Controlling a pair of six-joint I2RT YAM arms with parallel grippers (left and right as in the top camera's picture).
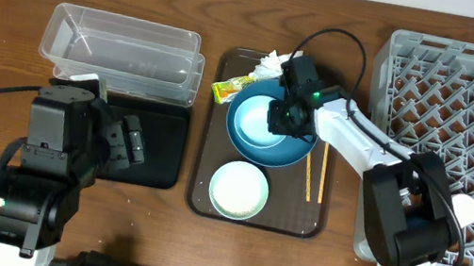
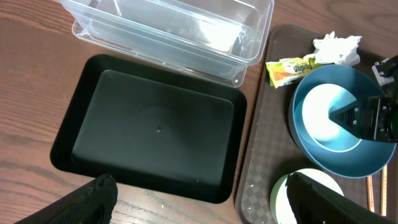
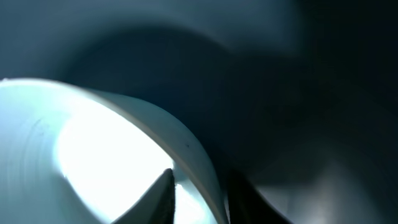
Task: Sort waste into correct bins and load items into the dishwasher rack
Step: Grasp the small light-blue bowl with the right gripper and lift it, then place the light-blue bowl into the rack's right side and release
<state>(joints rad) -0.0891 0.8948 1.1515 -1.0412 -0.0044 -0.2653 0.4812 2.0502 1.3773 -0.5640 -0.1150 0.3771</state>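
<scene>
A small white bowl sits inside the large blue dish on the brown tray. My right gripper reaches into the dish; in the right wrist view its fingers straddle the white bowl's rim and close on it. A pale green-rimmed bowl sits in front, with chopsticks to its right. The white tissue and yellow-green wrapper lie at the tray's back. My left gripper is open and empty over the black tray's near edge. The pinkish cup is not visible.
The clear tub stands behind the black tray. The grey dishwasher rack fills the right side. The brown serving tray carries a few whitish grains. Cables trail at the left.
</scene>
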